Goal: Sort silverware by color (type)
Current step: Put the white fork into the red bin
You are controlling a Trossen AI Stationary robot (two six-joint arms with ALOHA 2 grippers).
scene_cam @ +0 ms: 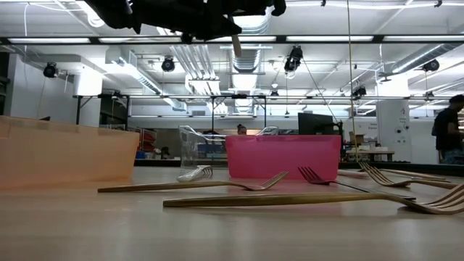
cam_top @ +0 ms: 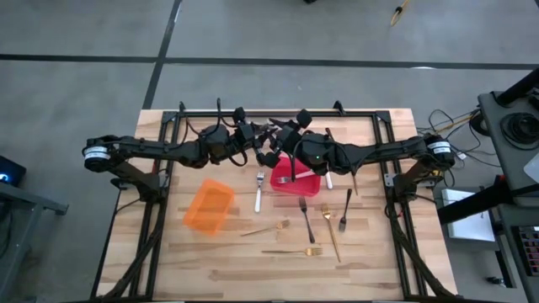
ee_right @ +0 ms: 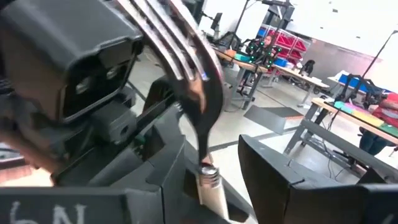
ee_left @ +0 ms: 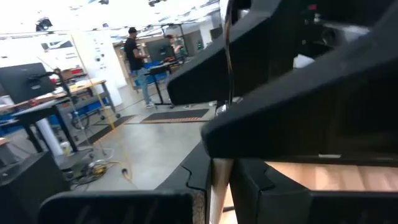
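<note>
A fork with silver tines [ee_right: 180,43] and a white handle [ee_left: 217,186] is held in the air over the table's middle, above the red bin [cam_top: 310,187]. My left gripper [ee_left: 217,183] reaches in level from the table's left and is shut on it. My right gripper [ee_right: 217,180] faces it from the right, open, with one finger on each side of the handle [ee_right: 208,180] and a gap showing beside it. More silverware lies flat on the table: gold forks [cam_top: 290,251], a black fork [cam_top: 345,210] and a white-handled fork [cam_top: 258,194]. My left gripper pinches the fork's white handle [ee_left: 217,196] between its two fingers, coming level from the table's left and lying across it. The fork stands roughly upright with its metal neck [ee_left: 229,62] rising above the fingers. It is lifted clear, and its handle end [scene_cam: 237,45] sticks out below.
The red bin holds a white-handled utensil [cam_top: 290,178]. An orange bin [cam_top: 209,206] stands to its left. A clear bin [scene_cam: 190,148] shows behind them in the low view. Forks are scattered over the near half of the table. A person [scene_cam: 448,127] stands far off in the room.
</note>
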